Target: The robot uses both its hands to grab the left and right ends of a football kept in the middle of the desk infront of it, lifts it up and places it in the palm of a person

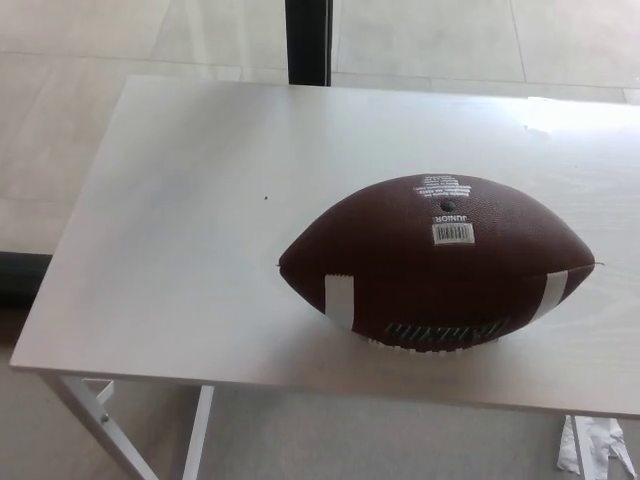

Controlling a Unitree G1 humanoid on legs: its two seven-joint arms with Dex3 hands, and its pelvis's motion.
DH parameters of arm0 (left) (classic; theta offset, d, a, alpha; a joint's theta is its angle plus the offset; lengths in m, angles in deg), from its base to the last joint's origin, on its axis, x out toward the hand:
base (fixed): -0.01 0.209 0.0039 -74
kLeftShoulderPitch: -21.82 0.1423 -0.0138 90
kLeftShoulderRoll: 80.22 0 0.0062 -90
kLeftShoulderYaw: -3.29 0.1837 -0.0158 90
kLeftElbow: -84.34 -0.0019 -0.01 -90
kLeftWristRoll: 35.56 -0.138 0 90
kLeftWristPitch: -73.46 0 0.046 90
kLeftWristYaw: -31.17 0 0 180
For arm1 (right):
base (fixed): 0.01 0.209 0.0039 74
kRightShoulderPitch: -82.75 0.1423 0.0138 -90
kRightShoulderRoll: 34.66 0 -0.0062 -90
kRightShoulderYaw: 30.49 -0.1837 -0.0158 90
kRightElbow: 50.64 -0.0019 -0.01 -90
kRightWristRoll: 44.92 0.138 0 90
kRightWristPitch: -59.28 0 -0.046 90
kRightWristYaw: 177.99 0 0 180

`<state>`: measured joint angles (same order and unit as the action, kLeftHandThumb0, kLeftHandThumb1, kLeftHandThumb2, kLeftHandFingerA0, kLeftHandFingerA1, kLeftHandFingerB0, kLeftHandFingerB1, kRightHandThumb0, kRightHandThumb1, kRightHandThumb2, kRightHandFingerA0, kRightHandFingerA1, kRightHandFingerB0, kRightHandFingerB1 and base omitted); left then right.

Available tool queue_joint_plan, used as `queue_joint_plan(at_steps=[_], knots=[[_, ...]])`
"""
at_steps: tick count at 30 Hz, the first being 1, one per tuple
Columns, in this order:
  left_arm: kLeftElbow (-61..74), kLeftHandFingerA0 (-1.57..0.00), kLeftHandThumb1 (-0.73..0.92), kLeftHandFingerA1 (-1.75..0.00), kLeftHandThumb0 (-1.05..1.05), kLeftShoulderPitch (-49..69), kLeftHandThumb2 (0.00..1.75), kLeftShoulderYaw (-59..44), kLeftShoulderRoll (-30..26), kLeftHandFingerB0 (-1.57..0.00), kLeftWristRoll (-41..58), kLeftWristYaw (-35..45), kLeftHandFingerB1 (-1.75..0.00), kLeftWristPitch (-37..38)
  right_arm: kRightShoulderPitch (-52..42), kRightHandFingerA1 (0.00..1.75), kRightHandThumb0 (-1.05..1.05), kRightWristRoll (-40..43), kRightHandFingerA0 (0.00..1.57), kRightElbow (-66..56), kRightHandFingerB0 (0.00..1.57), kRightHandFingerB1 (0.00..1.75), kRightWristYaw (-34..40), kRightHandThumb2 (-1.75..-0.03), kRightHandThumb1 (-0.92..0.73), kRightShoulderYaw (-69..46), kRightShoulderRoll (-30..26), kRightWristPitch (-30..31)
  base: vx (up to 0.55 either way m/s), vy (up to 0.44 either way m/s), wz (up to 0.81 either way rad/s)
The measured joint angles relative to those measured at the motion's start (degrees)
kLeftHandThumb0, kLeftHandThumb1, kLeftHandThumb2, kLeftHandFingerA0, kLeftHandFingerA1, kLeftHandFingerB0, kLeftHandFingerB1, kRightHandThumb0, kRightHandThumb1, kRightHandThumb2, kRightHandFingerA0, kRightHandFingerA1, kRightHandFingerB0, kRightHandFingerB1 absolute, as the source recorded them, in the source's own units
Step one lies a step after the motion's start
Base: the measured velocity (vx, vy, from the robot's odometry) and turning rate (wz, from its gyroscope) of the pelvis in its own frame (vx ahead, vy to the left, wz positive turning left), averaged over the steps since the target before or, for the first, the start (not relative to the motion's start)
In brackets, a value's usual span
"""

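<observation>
The desk (200, 200) is cut off at the right edge of the picture, so its right end does not show and only part of a right leg does. Its white legs (110, 425) at the lower left are cut by the bottom edge. The ball (437, 262) hides the desk surface behind and under it. The white print on top of the ball is too small to read, except the word "JUNIOR". The logo low on its front is blurred. A crumpled white thing (595, 445) at the bottom right is cut off and cannot be identified.
</observation>
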<state>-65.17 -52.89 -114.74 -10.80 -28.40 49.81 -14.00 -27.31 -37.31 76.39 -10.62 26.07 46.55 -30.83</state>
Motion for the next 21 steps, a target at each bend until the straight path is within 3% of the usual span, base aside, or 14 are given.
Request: queue_joint_plan(at_steps=[1,2,4,6,7,9,12,13,14,15,16,17,20,21], knots=[[0.0,-0.36,0.61,-0.72,-1.03,-0.1,1.00,-0.7,0.0,-0.06,0.4,0.3,-0.52,0.0,0.0,0.36,-0.94,0.5,0.10,-0.3,0.00,0.16,-0.3,-0.67,-0.90,-0.8,0.0,0.1,0.00,0.000,0.00],[-0.1,-0.28,0.60,-0.73,-0.99,-0.3,1.01,-2.2,0.0,-0.03,1.1,0.8,-0.48,0.0,-0.1,0.40,-0.94,1.5,0.17,-1.3,0.00,0.10,-0.7,-1.14,-0.72,-1.9,0.0,0.2,0.00,0.000,0.00],[-0.1,-0.28,0.60,-0.73,-0.99,-0.7,1.01,-4.2,-0.1,-0.03,2.4,1.8,-0.48,-0.5,0.1,0.40,-0.94,3.0,0.17,-2.5,0.00,0.10,-1.1,-1.14,-0.72,-4.0,0.2,0.5,0.00,0.000,0.00],[0.0,-0.15,0.72,-0.79,-1.05,-1.4,0.66,-6.4,-0.1,0.00,3.7,2.7,-0.43,-1.0,0.4,0.25,-1.05,4.6,0.11,-3.9,0.00,0.00,-1.3,-1.19,-0.80,-5.9,0.4,1.1,0.00,0.000,0.00],[0.2,-0.10,0.57,-0.71,-0.97,-1.7,1.06,-7.5,-0.1,-0.04,4.4,3.0,-0.27,-1.2,0.6,0.33,-0.95,5.3,0.12,-4.5,0.00,0.01,-1.3,-0.69,-0.92,-6.8,0.6,1.3,0.00,0.000,0.00],[0.9,-0.13,0.58,-0.72,-0.99,-2.5,1.03,-9.9,0.0,-0.02,5.7,3.6,-0.41,-1.3,1.2,0.33,-1.01,6.9,0.11,-6.4,0.00,0.00,-1.1,-0.95,-0.75,-9.0,1.2,1.9,0.00,0.000,0.00],[4.2,-0.22,0.63,-0.76,-1.05,-3.8,1.08,-12.9,0.1,0.00,7.6,3.7,-0.37,-1.7,2.4,0.73,-0.92,9.0,0.56,-10.3,0.07,0.30,-0.4,-1.12,-0.73,-12.2,2.0,3.3,0.00,0.000,0.00],[5.8,-0.16,0.76,-0.78,-1.05,-4.5,0.68,-13.6,0.1,0.00,8.1,3.7,-0.50,-1.8,3.1,0.68,-0.97,9.7,0.42,-11.7,0.10,0.24,-0.1,-1.15,-0.80,-13.2,2.0,3.7,0.00,0.000,0.00],[7.3,-0.23,0.59,-0.74,-1.05,-5.3,1.06,-14.2,0.1,-0.01,8.7,3.7,-0.39,-1.8,3.9,0.56,-0.97,10.4,0.30,-13.1,0.09,0.17,0.3,-1.18,-0.82,-14.1,2.0,4.2,0.00,0.000,0.00],[8.4,-0.51,0.67,-0.64,-1.05,-5.9,0.63,-14.6,0.1,-0.25,9.0,3.7,-0.65,-1.9,4.5,0.39,-0.98,10.9,0.28,-13.9,0.12,0.41,0.5,-0.72,-0.91,-14.7,2.0,4.5,0.00,0.000,0.00],[10.9,-0.25,0.54,-0.77,-1.04,-7.3,1.00,-15.4,0.1,-0.02,9.9,3.6,-0.63,-2.0,5.8,0.35,-0.87,11.9,0.11,-15.8,0.00,0.27,1.2,-0.77,-0.92,-15.9,2.0,5.0,0.00,0.000,0.00],[12.8,-0.25,0.68,-0.79,-1.05,-8.3,0.61,-15.8,0.1,-0.01,10.3,3.5,-0.80,-2.1,6.8,0.33,-0.85,12.5,0.06,-17.2,0.00,0.25,1.7,-1.17,-0.76,-16.6,2.0,5.4,0.00,0.000,0.00],[18.3,-0.29,0.66,-0.74,-1.05,-10.4,0.61,-16.0,0.2,-0.06,11.3,3.4,-0.80,-2.7,9.1,0.33,-0.92,13.5,0.08,-20.0,0.00,0.28,2.0,-0.74,-0.92,-17.0,1.9,5.7,0.00,0.000,0.00],[21.1,-0.36,0.65,-0.70,-1.05,-11.3,0.62,-16.1,0.4,-0.26,11.8,3.3,-0.70,-3.3,10.1,0.52,-0.91,14.1,0.10,-21.3,0.02,0.23,2.1,-1.17,-0.73,-17.2,1.9,6.0,0.00,0.000,0.00]])
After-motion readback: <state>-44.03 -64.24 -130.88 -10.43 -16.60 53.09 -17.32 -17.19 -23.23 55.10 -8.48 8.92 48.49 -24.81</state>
